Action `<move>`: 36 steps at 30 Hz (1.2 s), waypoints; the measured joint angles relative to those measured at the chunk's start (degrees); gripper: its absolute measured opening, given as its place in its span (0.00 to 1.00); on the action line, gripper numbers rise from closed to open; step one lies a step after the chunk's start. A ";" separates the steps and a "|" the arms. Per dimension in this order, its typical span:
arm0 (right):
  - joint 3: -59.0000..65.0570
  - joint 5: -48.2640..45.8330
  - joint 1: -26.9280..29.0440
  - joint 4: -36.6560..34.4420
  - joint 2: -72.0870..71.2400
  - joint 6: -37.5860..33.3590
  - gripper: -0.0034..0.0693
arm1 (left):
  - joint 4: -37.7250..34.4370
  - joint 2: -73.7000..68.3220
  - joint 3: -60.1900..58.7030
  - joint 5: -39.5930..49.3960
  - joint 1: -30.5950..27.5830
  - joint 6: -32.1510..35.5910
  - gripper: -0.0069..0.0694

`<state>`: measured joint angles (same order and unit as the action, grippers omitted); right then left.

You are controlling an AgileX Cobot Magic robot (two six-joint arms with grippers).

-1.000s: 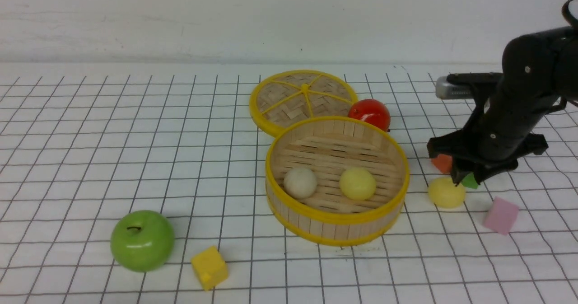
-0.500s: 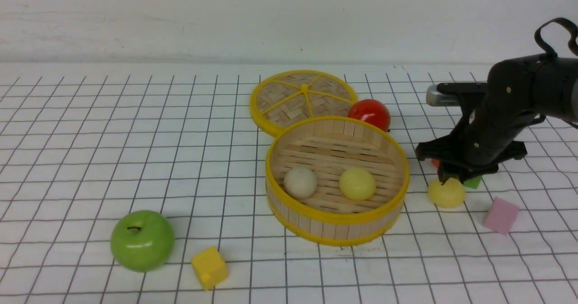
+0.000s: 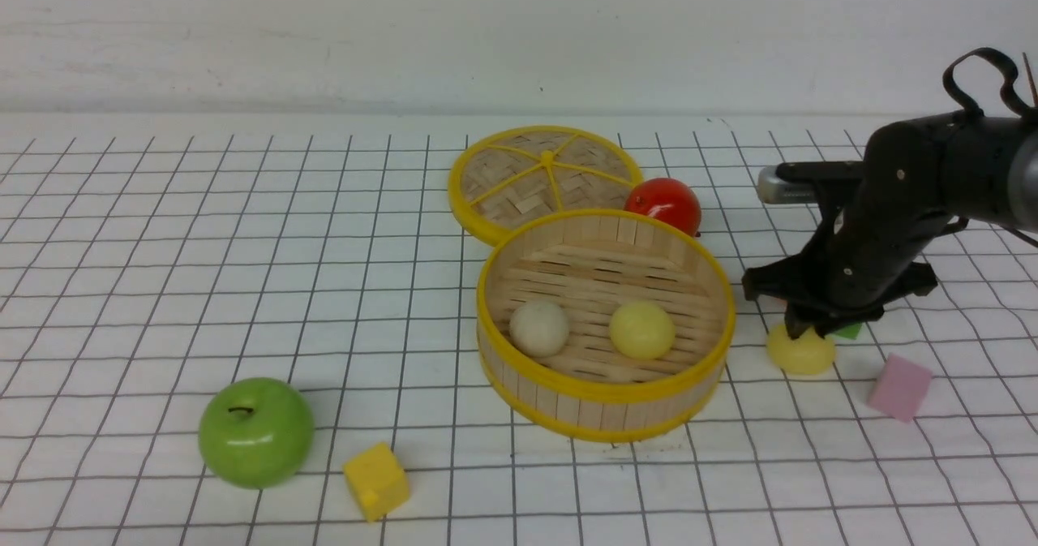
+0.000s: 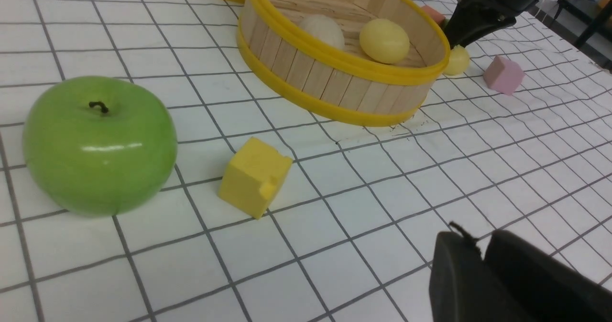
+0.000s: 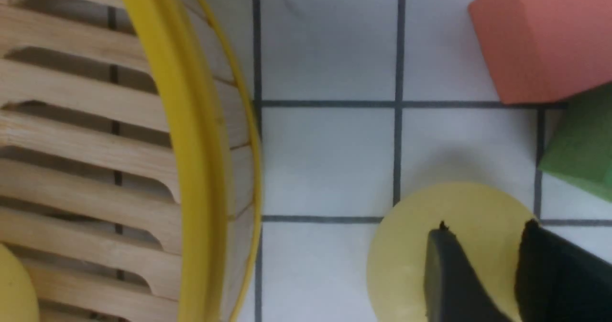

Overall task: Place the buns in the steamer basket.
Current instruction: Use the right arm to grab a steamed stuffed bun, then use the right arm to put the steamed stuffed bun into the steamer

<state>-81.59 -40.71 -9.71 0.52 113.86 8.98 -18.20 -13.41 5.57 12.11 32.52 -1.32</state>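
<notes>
Buns: cream-white one (image 3: 539, 328) + pale yellow one (image 3: 641, 329) sit inside steamer basket (image 3: 604, 400); third bun (image 3: 801, 353), pale yellow, on table (image 3: 243, 246) just right of basket, outside wall. We see right gripper (image 3: 803, 328) directly over third bun, tips narrow, nearly together; contact w/ its top unclear. Left gripper (image 4: 478, 236) held up over table, well apart from basket, jaws narrow too, holding nothing

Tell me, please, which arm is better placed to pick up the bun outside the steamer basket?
Right. The right gripper is directly over the pale yellow bun lying right of the steamer basket, while the left gripper sits far off, nearer the yellow cube.
</notes>
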 joint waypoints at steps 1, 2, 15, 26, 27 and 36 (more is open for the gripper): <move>0.00 -0.47 0.00 0.00 0.00 -0.87 0.25 | 0.00 0.00 0.00 0.00 0.00 0.00 0.20; 0.00 -0.86 0.00 0.00 0.00 -1.40 0.22 | 0.00 0.00 0.00 0.00 0.00 0.00 0.20; 0.00 -6.56 0.00 -6.98 -9.77 -7.82 0.04 | 0.00 0.00 0.00 0.00 0.00 0.00 0.21; -7.62 -0.49 -3.92 -31.35 -7.35 -27.61 0.05 | 0.00 0.00 0.00 0.00 0.00 0.00 0.22; -9.86 0.39 -5.19 -32.02 -4.35 -28.58 0.05 | 0.00 0.00 0.00 0.00 0.00 0.00 0.22; -16.10 8.71 -8.31 -32.58 7.98 -29.59 0.20 | 0.00 0.00 0.00 0.00 0.00 0.00 0.22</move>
<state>-97.69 -32.00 -18.02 -32.06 121.84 -20.61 -18.20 -13.41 5.57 12.11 32.52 -1.32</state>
